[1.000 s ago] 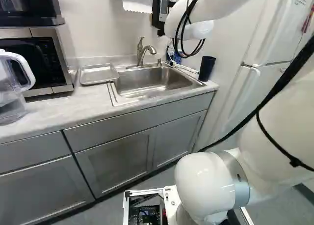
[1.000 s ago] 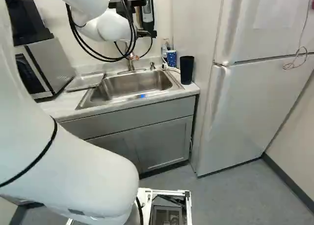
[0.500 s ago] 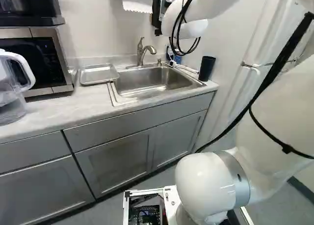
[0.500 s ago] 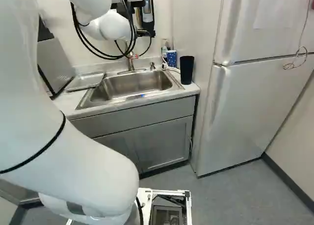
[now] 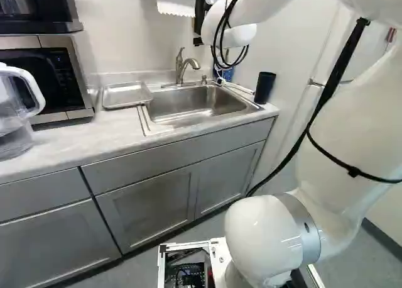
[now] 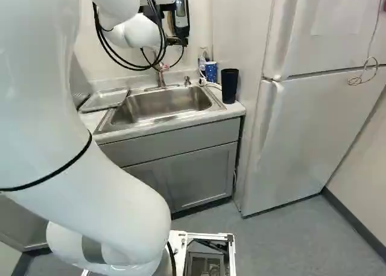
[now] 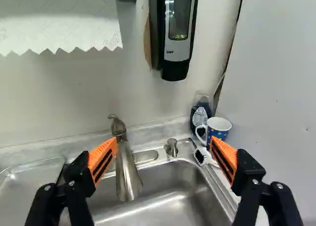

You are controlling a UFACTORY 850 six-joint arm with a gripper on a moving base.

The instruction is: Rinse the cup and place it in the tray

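My gripper [image 6: 177,41], partly hidden by the arm and cables, is above the back of the sink in the right base view. In the wrist view the gripper [image 7: 164,149] stands open and empty, one finger overlapping the faucet's edge, the other overlapping the blue patterned cup [image 7: 218,129]. That cup is upright in the corner by a dark bottle. A dark tall cup [image 5: 264,87] stands at the sink's right edge. The metal tray [image 5: 126,95] lies on the counter left of the sink [image 5: 195,105]. The faucet [image 7: 127,174] rises ahead of the gripper, between the fingers.
A soap dispenser [image 7: 177,33] and paper towel [image 7: 59,18] hang on the wall ahead. A white brush [image 7: 201,156] lies near the blue cup. The refrigerator [image 6: 301,125] stands right of the counter; a microwave [image 5: 47,77] and pitcher [image 5: 16,112] are at the left.
The forearm and wrist have shifted left in the left base view, and the upper arm has swung inward in both base views. Base, cups and tray have stayed put.
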